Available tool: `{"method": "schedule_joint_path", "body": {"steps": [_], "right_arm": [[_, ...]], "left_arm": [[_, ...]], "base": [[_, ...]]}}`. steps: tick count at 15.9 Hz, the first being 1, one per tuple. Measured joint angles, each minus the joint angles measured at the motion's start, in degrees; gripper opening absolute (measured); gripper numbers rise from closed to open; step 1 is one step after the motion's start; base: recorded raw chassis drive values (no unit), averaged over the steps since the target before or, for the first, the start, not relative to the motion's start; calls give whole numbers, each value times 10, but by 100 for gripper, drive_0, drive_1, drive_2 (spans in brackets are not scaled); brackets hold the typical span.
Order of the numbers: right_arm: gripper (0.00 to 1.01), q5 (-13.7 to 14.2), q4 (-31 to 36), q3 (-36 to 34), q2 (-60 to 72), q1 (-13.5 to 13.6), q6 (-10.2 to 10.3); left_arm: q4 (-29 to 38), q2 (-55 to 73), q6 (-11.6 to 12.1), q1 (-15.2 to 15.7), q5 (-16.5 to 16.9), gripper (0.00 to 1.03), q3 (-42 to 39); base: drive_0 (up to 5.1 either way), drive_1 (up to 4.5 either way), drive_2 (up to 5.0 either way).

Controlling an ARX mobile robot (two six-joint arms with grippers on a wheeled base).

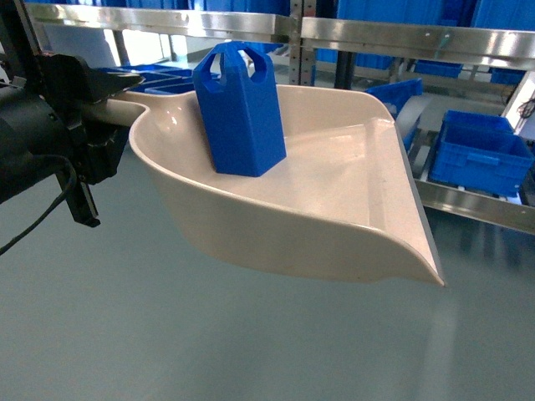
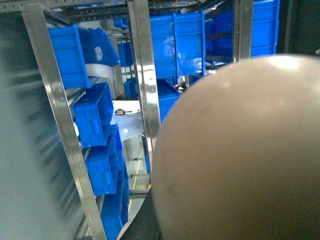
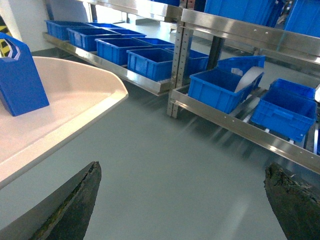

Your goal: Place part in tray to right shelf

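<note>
Standing upright in tray — part, left hand clamped on handle, right hand apart.

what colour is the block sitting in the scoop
Bright blue; the block shows best in the head view, standing in the cream scoop.

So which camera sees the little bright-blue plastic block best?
The head camera. There the little bright-blue plastic block stands upright and whole in the cream plastic scoop tray, with the holes at its top showing. The right wrist camera catches only part of it at the left edge. The left wrist camera shows none of it.
</note>
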Motion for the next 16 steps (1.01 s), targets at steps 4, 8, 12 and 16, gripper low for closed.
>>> {"method": "schedule_joint_path", "body": {"steps": [4, 8, 12, 16], "right_arm": [[98, 0, 0, 0, 0, 0, 0], [98, 0, 0, 0, 0, 0, 0], [98, 0, 0, 0, 0, 0, 0], [98, 0, 0, 0, 0, 0, 0]], "left_arm": [[0, 0, 0, 0, -2, 14, 0], [0, 0, 0, -1, 0, 14, 0], [0, 0, 0, 0, -1, 14, 0], [0, 0, 0, 0, 0, 14, 0]], "base": [[-174, -174, -174], [-158, -158, -158], [-167, -167, -167], [-156, -156, -156]]}}
